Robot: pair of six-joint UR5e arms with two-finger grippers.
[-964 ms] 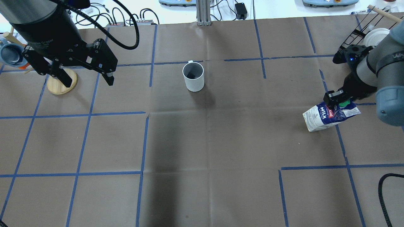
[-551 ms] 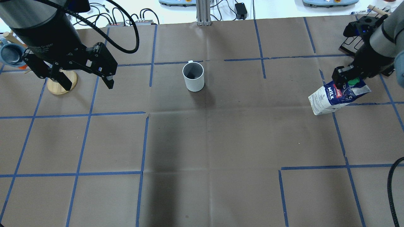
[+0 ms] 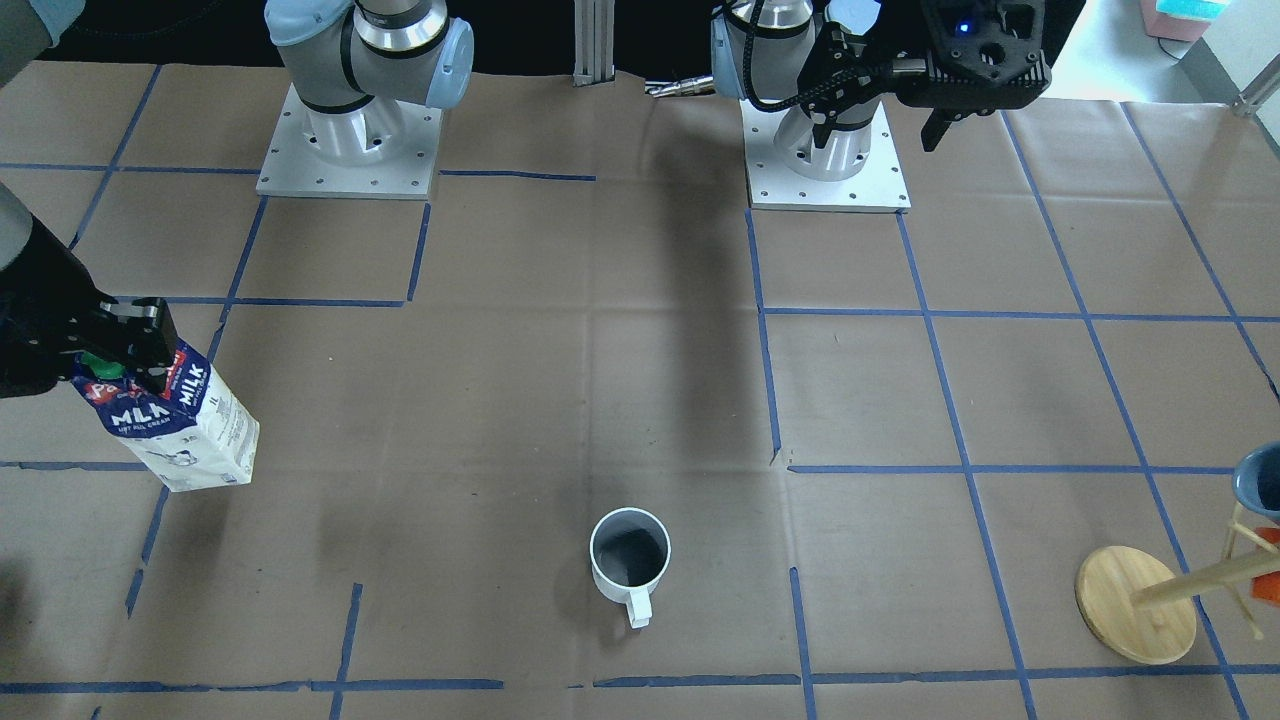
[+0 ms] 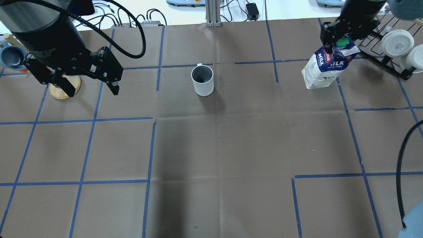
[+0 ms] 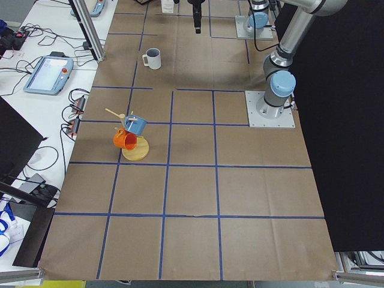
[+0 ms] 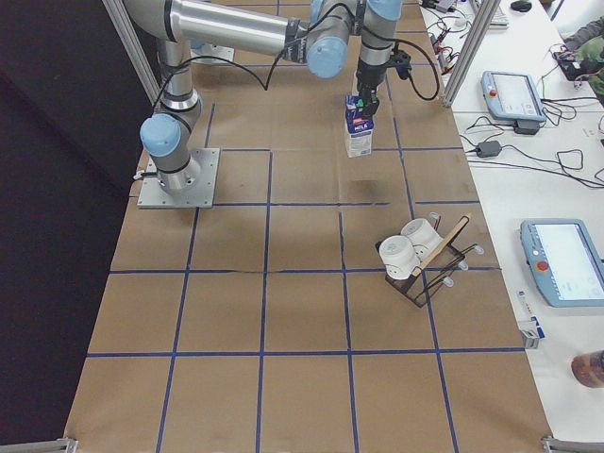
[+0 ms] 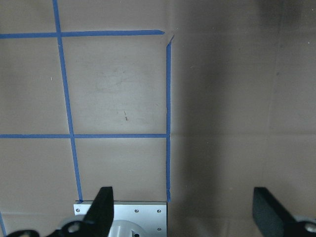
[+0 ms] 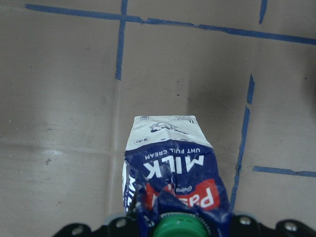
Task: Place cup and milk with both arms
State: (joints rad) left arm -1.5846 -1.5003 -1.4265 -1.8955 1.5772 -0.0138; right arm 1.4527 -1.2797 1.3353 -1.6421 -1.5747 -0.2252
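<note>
The white cup [image 4: 202, 81] stands upright on the brown table, handle toward the far edge; it also shows in the front view [image 3: 629, 555] and the left view [image 5: 153, 58]. My right gripper [image 4: 342, 43] is shut on the gable top of the milk [image 4: 322, 71], beside its green cap. It holds the carton roughly upright above the table at the far right. The milk also shows in the front view [image 3: 180, 425], the right view [image 6: 357, 127] and the right wrist view [image 8: 170, 163]. My left gripper [image 4: 92, 88] is open and empty, high up, well left of the cup.
A wooden mug tree [image 4: 64, 87] with a blue and an orange mug [image 5: 125, 140] stands at the far left. A black wire rack with white cups [image 4: 396, 43] sits at the far right, just right of the milk. Cables lie beyond the table's far edge.
My right gripper has carried the milk from the right-middle of the table toward the far edge and a little left. The left gripper has barely shifted. The cup has not moved.
</note>
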